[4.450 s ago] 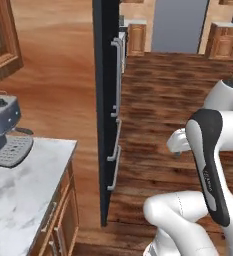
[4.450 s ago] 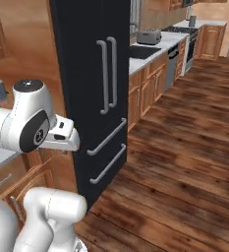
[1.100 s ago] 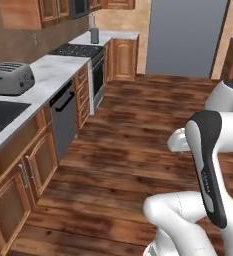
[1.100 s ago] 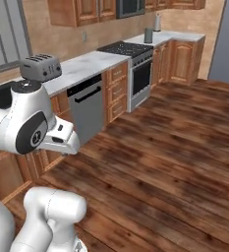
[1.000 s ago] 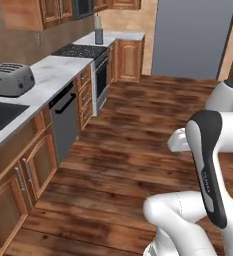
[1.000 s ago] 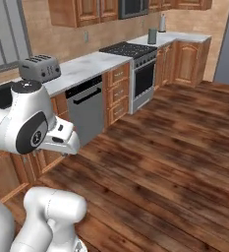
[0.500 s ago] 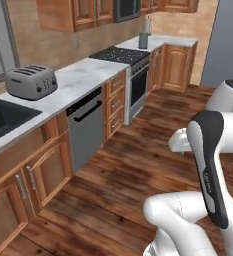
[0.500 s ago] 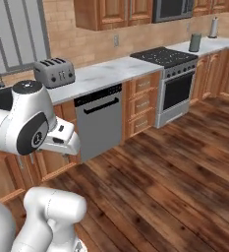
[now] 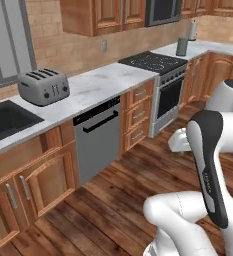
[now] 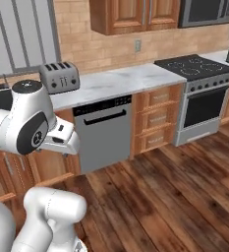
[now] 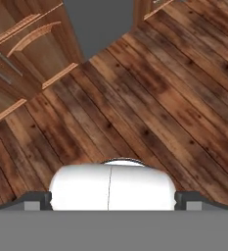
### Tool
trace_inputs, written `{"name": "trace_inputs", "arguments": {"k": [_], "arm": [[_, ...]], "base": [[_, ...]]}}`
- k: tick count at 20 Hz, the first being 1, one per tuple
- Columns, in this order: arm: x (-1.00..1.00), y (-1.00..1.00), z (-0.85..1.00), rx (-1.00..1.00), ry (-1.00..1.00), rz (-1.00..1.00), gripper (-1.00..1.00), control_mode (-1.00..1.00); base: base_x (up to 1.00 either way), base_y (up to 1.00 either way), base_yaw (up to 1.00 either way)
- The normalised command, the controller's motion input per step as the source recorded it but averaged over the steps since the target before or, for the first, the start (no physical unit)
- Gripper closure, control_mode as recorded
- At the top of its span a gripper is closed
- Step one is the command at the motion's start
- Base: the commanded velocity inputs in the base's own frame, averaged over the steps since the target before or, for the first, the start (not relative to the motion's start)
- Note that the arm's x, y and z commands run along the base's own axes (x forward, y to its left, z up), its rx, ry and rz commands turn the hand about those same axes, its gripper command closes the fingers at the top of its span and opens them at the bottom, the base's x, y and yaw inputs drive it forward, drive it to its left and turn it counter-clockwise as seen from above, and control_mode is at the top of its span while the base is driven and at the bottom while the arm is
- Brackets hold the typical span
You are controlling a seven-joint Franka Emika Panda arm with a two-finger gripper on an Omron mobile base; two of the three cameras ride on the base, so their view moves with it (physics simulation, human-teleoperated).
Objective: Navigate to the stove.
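The stove (image 9: 155,63) is a steel range with a black glass cooktop and a dark oven door. It stands in the counter run at the upper right of the left base view. In the right base view the stove (image 10: 198,67) is at the far right, some way across the wood floor from me. My arm is folded close over the base. In the hand view my gripper (image 11: 113,200) points down at the floorboards, open, with its tips wide apart and nothing between them.
A grey dishwasher (image 10: 103,133) and wooden drawers (image 10: 157,118) stand left of the stove. A silver toaster (image 9: 43,86) sits on the marble counter beside a dark sink (image 9: 5,117). A microwave (image 10: 204,11) hangs above the stove and a grey jar (image 9: 182,46) stands right of it.
The whole picture has shifted because the base moved. The black fridge left the view, and the counter with toaster, dishwasher and stove swung round and drew nearer. The arm kept its pose.
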Motion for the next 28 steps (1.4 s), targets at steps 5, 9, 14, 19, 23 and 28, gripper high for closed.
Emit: {"name": "trace_inputs", "arguments": {"k": [5,9,14,19,23,28], "arm": [[0.00,0.00,0.00,0.00,0.00,0.00,-1.00,1.00],[0.00,0.00,0.00,0.00,0.00,0.00,-1.00,1.00],[0.00,0.00,0.00,0.00,0.00,0.00,-1.00,1.00],[0.00,0.00,0.00,0.00,0.00,0.00,-1.00,1.00],[0.00,0.00,0.00,0.00,0.00,0.00,-1.00,1.00],[0.00,0.00,0.00,0.00,0.00,0.00,-1.00,1.00]], "base": [[1.00,-1.00,0.43],[1.00,-1.00,0.48],[0.98,-1.00,0.51],[0.76,-1.00,0.47],[0.26,-1.00,0.33],[0.02,-1.00,0.26]]}}
